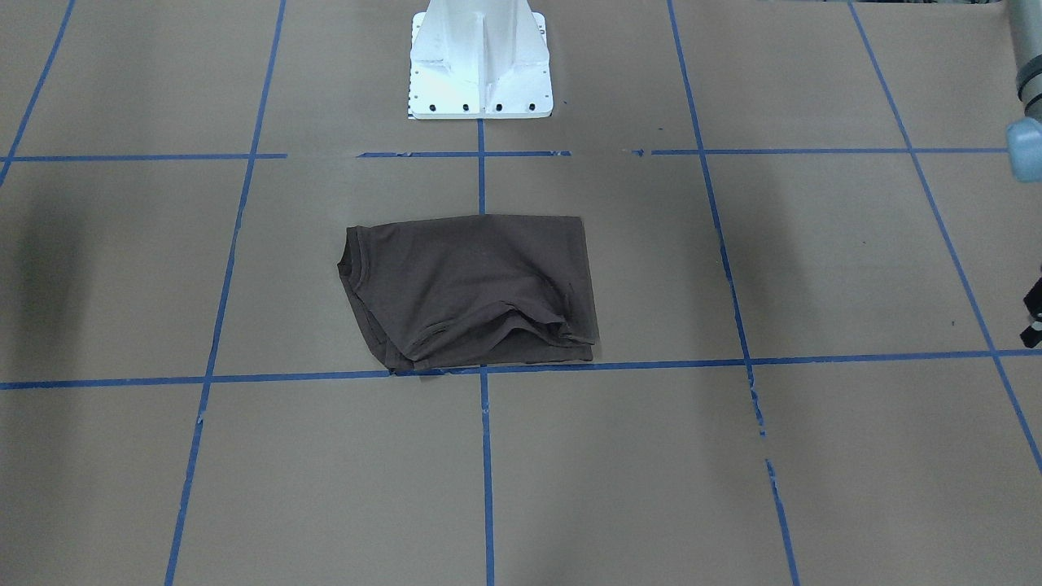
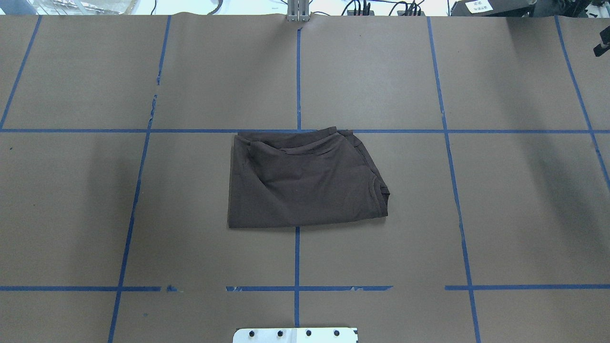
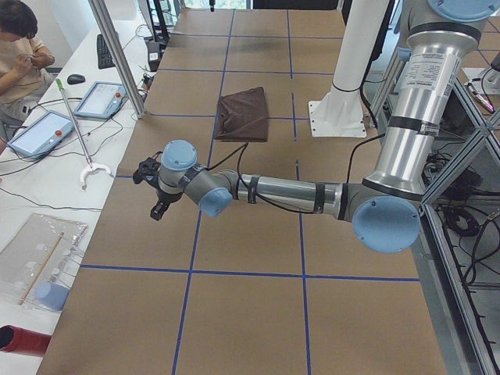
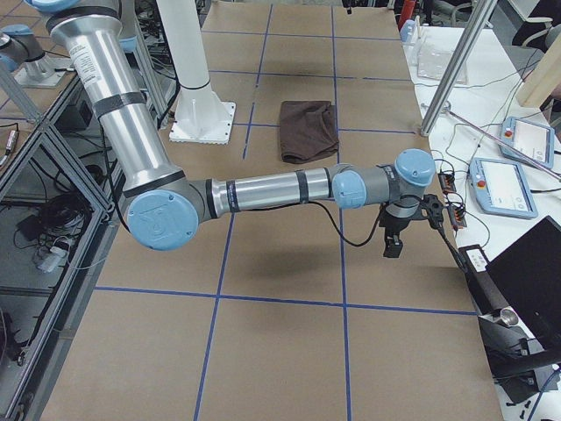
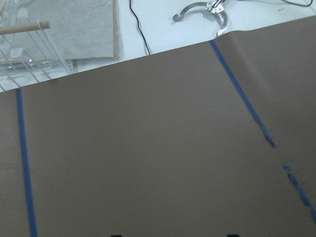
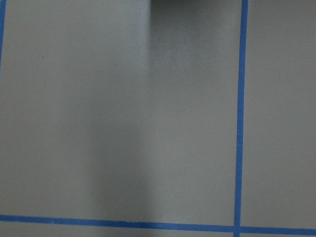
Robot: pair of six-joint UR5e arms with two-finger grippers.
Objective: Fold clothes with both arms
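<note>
The dark brown T-shirt (image 1: 472, 285) lies folded into a rough rectangle at the middle of the table, collar end toward my right side (image 2: 305, 181). It also shows in both side views (image 3: 242, 113) (image 4: 308, 130). My left arm (image 3: 281, 191) reaches out far to the left. Its gripper (image 3: 157, 211) hangs over bare table well away from the shirt, with its edge in the front view (image 1: 1034, 321). Its fingertips (image 5: 116, 235) sit wide apart, open and empty. My right gripper (image 4: 392, 248) hangs far to the right near the table's far edge, with only a sliver in the overhead view (image 2: 601, 46). It is wide open and empty.
The white pedestal base (image 1: 480, 65) stands behind the shirt. Blue tape lines (image 2: 298, 257) grid the brown table. Beyond the far edge are a metal post (image 3: 117, 55), tablets (image 3: 47, 129), a reaching tool (image 3: 78, 133) and a seated person (image 3: 19, 47).
</note>
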